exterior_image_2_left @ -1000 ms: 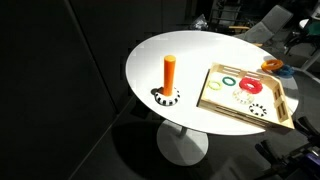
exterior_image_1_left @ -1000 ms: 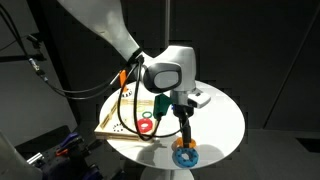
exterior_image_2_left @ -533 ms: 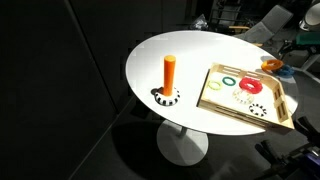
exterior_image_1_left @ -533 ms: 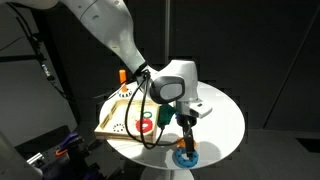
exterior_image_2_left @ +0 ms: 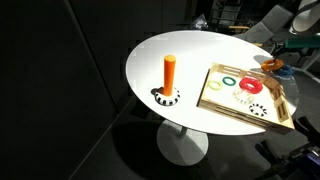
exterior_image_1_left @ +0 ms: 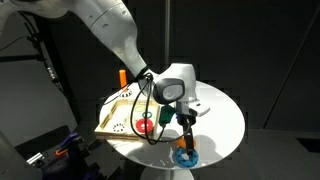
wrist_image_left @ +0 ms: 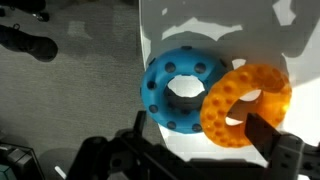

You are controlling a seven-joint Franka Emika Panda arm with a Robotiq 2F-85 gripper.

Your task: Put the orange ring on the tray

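Orange ring (wrist_image_left: 222, 112) sits tilted against blue ring (wrist_image_left: 160, 88), overlapping its edge. Both are on white counter (wrist_image_left: 200, 30) near its rim, well apart from tray (exterior_image_1_left: 113, 120). Pincer (wrist_image_left: 202, 130) is right above, spread wide across both rings, one finger (wrist_image_left: 265, 132) at the orange ring's hole.

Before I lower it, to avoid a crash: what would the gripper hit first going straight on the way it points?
Probably the orange ring, which overlaps the blue ring directly below the gripper; in the wrist view one finger crosses it. Depth is unclear, so the blue ring might follow closely.
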